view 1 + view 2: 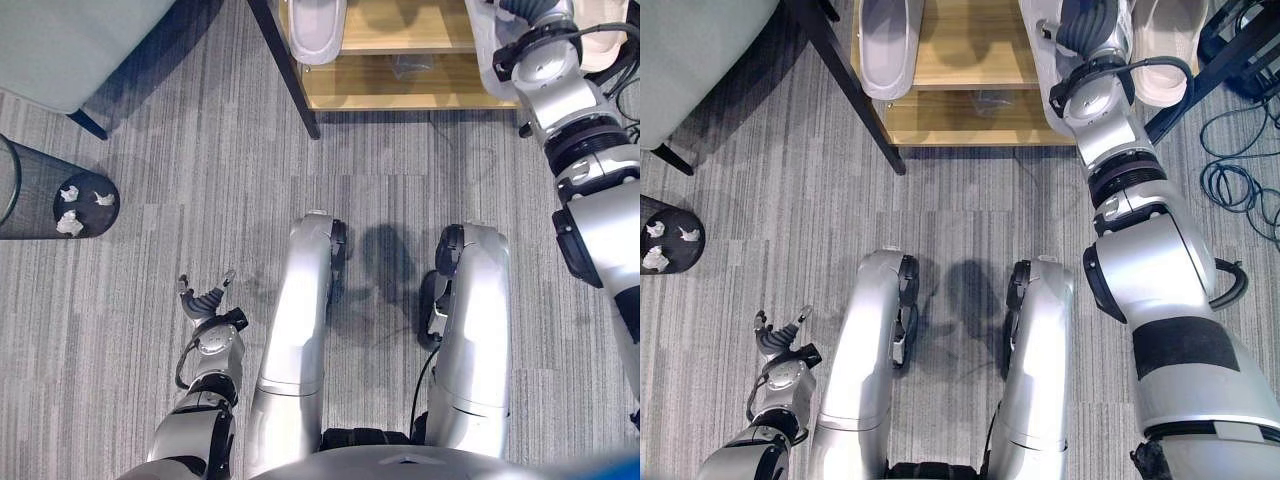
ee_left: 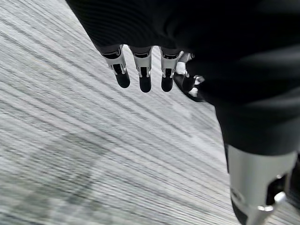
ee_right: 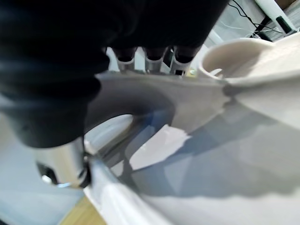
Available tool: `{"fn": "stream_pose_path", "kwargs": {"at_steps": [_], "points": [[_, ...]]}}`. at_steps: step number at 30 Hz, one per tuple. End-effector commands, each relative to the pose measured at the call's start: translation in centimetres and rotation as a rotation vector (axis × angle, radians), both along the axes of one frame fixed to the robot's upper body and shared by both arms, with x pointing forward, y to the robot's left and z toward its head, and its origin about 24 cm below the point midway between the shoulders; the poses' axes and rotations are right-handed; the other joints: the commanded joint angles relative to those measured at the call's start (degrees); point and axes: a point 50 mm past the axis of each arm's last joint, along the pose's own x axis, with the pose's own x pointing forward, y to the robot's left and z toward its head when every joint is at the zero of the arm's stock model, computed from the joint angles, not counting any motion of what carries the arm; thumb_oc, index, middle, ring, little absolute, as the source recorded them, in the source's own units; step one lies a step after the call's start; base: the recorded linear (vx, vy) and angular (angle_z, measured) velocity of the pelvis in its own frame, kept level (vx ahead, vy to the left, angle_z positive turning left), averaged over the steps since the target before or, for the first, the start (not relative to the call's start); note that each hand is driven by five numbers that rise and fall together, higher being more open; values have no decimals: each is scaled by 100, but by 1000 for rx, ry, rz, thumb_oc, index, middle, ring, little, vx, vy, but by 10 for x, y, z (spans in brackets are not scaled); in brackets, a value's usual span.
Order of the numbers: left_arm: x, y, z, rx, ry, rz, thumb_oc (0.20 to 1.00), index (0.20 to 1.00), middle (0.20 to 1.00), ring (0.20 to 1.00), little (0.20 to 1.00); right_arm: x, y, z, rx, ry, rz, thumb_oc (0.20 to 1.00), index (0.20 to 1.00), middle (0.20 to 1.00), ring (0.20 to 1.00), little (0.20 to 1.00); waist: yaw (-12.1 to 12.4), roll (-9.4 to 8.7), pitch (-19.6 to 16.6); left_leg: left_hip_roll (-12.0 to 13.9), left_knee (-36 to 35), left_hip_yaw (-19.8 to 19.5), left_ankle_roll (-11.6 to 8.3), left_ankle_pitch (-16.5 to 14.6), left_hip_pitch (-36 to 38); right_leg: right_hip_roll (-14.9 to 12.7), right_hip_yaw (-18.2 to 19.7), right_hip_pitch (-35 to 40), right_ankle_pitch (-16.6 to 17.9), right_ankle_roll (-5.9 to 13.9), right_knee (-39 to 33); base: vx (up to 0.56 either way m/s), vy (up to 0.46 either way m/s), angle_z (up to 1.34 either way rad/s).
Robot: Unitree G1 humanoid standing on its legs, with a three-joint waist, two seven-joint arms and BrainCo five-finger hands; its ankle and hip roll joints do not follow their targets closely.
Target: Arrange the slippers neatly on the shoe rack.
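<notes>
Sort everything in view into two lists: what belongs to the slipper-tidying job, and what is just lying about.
Belongs to the job:
- light wooden shoe rack with black legs
- pale grey slipper on the rack's left side
- white slipper at the right hand
- cream slipper on the rack's right side
- right hand

Lying about:
- black mesh bin holding crumpled paper
- grey cushioned seat
- left hand, idle over the carpet

Open carpet (image 1: pixel 200 180) (bin (image 1: pixel 60 205) leftward) before rack (image 1: pixel 400 98)

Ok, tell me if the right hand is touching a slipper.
Touching. In the right wrist view the right hand has its fingers over the pale slipper strap, thumb below.
</notes>
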Motion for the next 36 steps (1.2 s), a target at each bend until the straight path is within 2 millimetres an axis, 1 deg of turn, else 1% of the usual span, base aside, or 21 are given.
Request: {"fn": "stream_pose_path", "kwargs": {"at_steps": [1, 5, 7, 9, 12, 14, 16, 17, 19, 21, 22, 23, 25, 26, 27, 28, 29, 30, 34, 35, 36], "points": [[-11, 15, 4, 118, 5, -30, 1000, 1000, 1000, 1000, 1000, -17, 18, 58, 45, -185, 69, 200, 200, 200, 200, 200, 222, -122, -97, 41, 431, -438, -26, -567, 281, -139, 528, 746, 434, 79, -317, 38, 82, 0], [-19, 9, -6, 136, 70, -90, 1000, 1000, 1000, 1000, 1000, -18, 15, 61, 68, -183, 81, 200, 200, 200, 200, 200, 295, -99, -91, 35, 446, -377, 42, -644, 281, -207, 562, 743, 446, 95, -343, 44, 99, 0], [-21, 4, -14, 106, 112, -130, 1000, 1000, 1000, 1000, 1000, -19, 12, 66, 84, -187, 79, 200, 200, 200, 200, 200, 349, -77, -87, 41, 417, -324, 102, -680, 281, -267, 590, 734, 505, 120, -439, 52, 129, 0], [-36, -3, -28, 86, 187, -209, 1000, 1000, 1000, 1000, 1000, -21, 11, 71, 121, -188, 99, 200, 200, 200, 200, 200, 440, -53, -87, 60, 254, -202, 227, -713, 281, -373, 621, 721, 586, 134, -657, 64, 172, -1], [-45, -3, -32, 56, 175, -217, 1000, 1000, 1000, 1000, 1000, -22, 4, 74, 93, -165, 71, 200, 200, 200, 200, 200, 533, -6, -87, 88, -20, -78, 343, -682, 281, -516, 659, 688, 684, 181, -934, 19, 109, -1], [-43, -3, -30, 32, 142, -226, 1000, 1000, 1000, 1000, 1000, -21, 0, 72, 79, -146, 54, 200, 200, 200, 200, 200, 596, 26, -87, 74, -169, -9, 418, -632, 281, -622, 668, 693, 748, 229, -1110, 4, 104, 14], [-48, -9, -30, 14, 110, -284, 1000, 1000, 1000, 1000, 1000, -21, -7, 71, 76, -117, 30, 200, 200, 200, 200, 200, 758, 119, -87, 46, -336, 44, 475, -592, 281, -814, 651, 684, 762, 281, -1217, 33, 95, 20], [-48, -9, -30, 14, 110, -285, 1000, 1000, 1000, 1000, 1000, -21, -8, 71, 75, -116, 30, 200, 200, 200, 200, 200, 759, 122, -87, 45, -337, 44, 476, -591, 281, -815, 650, 685, 762, 281, -1218, 37, 73, 15], [-49, -12, -27, 21, 83, -339, 1000, 1000, 1000, 1000, 1000, -22, -6, 75, 57, -116, 22, 200, 200, 200, 200, 200, 855, 194, -87, 29, -478, 109, 529, -528, 281, -922, 700, 692, 836, 324, -1294, 8, 60, 11], [-55, -18, -29, 6, 75, -364, 1000, 1000, 1000, 1000, 1000, -25, -6, 81, 34, -119, -4, 200, 200, 200, 200, 200, 902, 223, -87, -6, -494, 119, 563, -569, 281, -999, 752, 705, 851, 349, -1290, 20, 71, 13], [-56, -18, -30, 6, 75, -364, 1000, 1000, 1000, 1000, 1000, -25, -6, 81, 34, -119, -4, 200, 200, 200, 200, 200, 908, 218, -87, 2, -491, 122, 561, -569, 281, -989, 758, 700, 849, 350, -1287, 50, 79, 15], [-57, -22, -31, 6, 82, -396, 1000, 1000, 1000, 1000, 1000, -25, -8, 81, 39, -118, -17, 200, 200, 200, 200, 200, 974, 262, -87, -12, -472, 118, 565, -571, 281, -1065, 752, 691, 842, 354, -1252, 54, 89, 11], [-58, -28, -32, 9, 72, -423, 1000, 1000, 1000, 1000, 1000, -27, -11, 83, 23, -139, -56, 200, 200, 200, 200, 200, 1014, 300, -87, -4, -463, 152, 580, -590, 281, -1122, 810, 684, 874, 358, -1284, 62, 134, 6], [-56, -30, -29, 17, 57, -454, 1000, 1000, 1000, 1000, 1000, -30, -15, 86, 10, -149, -127, 200, 200, 200, 200, 200, 1053, 349, -87, -9, -488, 170, 623, -603, 281, -1173, 850, 685, 911, 373, -1307, 45, 158, 0], [-56, -48, -26, 36, 26, -486, 1000, 1000, 1000, 1000, 1000, -33, -23, 87, 54, -179, -177, 200, 200, 200, 200, 200, 1051, 394, -87, -8, -440, 198, 622, -657, 281, -1218, 894, 694, 897, 372, -1241, 28, 134, -6], [-58, -55, -26, 25, 29, -493, 1000, 1000, 1000, 1000, 1000, -34, -27, 87, 82, -193, -181, 200, 200, 200, 200, 200, 1073, 432, -87, 10, -416, 222, 628, -676, 281, -1245, 901, 686, 901, 347, -1241, 29, 91, 4], [-66, -56, -28, 28, 43, -486, 1000, 1000, 1000, 1000, 1000, -36, -37, 85, 101, -196, -205, 200, 200, 200, 200, 200, 1094, 458, -87, -3, -347, 230, 631, -721, 281, -1256, 927, 694, 903, 340, -1187, 0, 0, 0], [-72, -57, -29, 38, 59, -480, 1000, 1000, 1000, 1000, 1000, -35, -42, 82, 114, -181, -215, 200, 200, 200, 200, 200, 1108, 469, -87, 3, -299, 233, 638, -752, 281, -1260, 940, 697, 902, 333, -1156, 35, 19, 3], [-81, -62, -29, 14, 44, -482, 1000, 1000, 1000, 1000, 1000, -35, -51, 77, 102, -144, -248, 200, 200, 200, 200, 200, 1149, 523, -87, -8, -243, 276, 686, -817, 281, -1300, 1034, 716, 920, 354, -1110, 49, 30, 2], [-81, -63, -25, 29, 25, -500, 1000, 1000, 1000, 1000, 1000, -36, -54, 78, 104, -140, -263, 200, 200, 200, 200, 200, 1187, 564, -87, -19, -264, 298, 704, -796, 281, -1335, 1018, 718, 935, 307, -1131, 41, 47, 1], [-81, -63, -23, 27, 18, -499, 1000, 1000, 1000, 1000, 1000, -36, -54, 77, 116, -136, -258, 310, 310, 310, 310, 310, 1185, 565, -87, -10, -283, 314, 715, -778, 281, -1347, 1012, 720, 971, 307, -1152, 22, 37, 0]]}}
